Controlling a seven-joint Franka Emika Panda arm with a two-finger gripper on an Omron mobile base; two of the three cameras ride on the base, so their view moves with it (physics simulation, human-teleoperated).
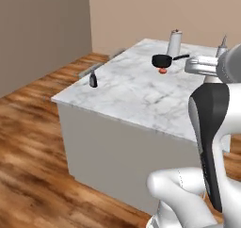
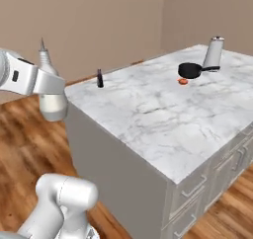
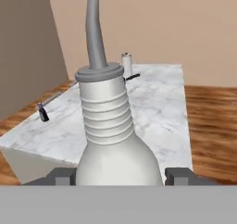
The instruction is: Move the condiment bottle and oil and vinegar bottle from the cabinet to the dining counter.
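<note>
My gripper [image 3: 119, 174] is shut on the oil and vinegar bottle [image 3: 115, 140], a pale whitish ribbed bottle with a slim spout. Dark fingertips [image 3: 178, 174] flank its body. Its spout [image 1: 223, 44] pokes up behind my arm, and the same bottle [image 2: 45, 59] hangs left of the island, above the floor. The condiment bottle [image 1: 93, 80], dark and small, stands upright near the far left edge of the dining counter [image 1: 132, 95]. That bottle [image 2: 100, 79] is apart from the gripper, as the hand view [image 3: 42, 112] also shows. The cabinet is out of view.
On the counter's far end stand a tall steel cylinder [image 2: 213, 53], a black pan [image 2: 190, 70] and a small red item [image 2: 183, 81]. Drawers [image 2: 197, 183] line the island's right side. Wood floor [image 1: 33, 142] surrounds it, with beige walls behind.
</note>
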